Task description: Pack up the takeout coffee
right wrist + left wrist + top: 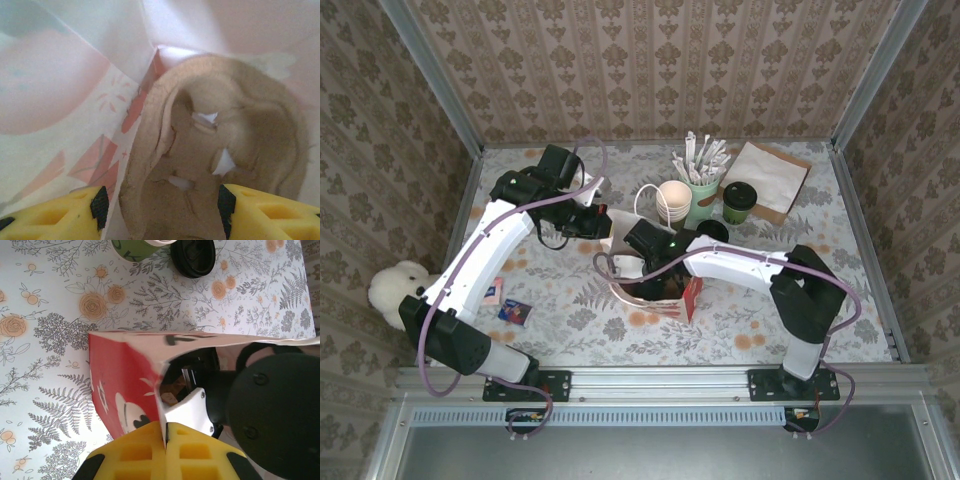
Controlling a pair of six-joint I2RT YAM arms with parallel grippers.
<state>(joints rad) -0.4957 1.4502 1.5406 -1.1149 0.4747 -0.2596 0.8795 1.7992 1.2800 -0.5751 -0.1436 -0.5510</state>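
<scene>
Red gift bag (107,375): pinches rim with left pincer (165,430) to hold mouth open; has right pincer (161,200) spread inside, astride pulp carrier (200,150).

No readable text. Black marks on gift bag (120,385) white panel: partial, illegible. Print on small packets (515,313) on worktop (570,330): too small.
</scene>
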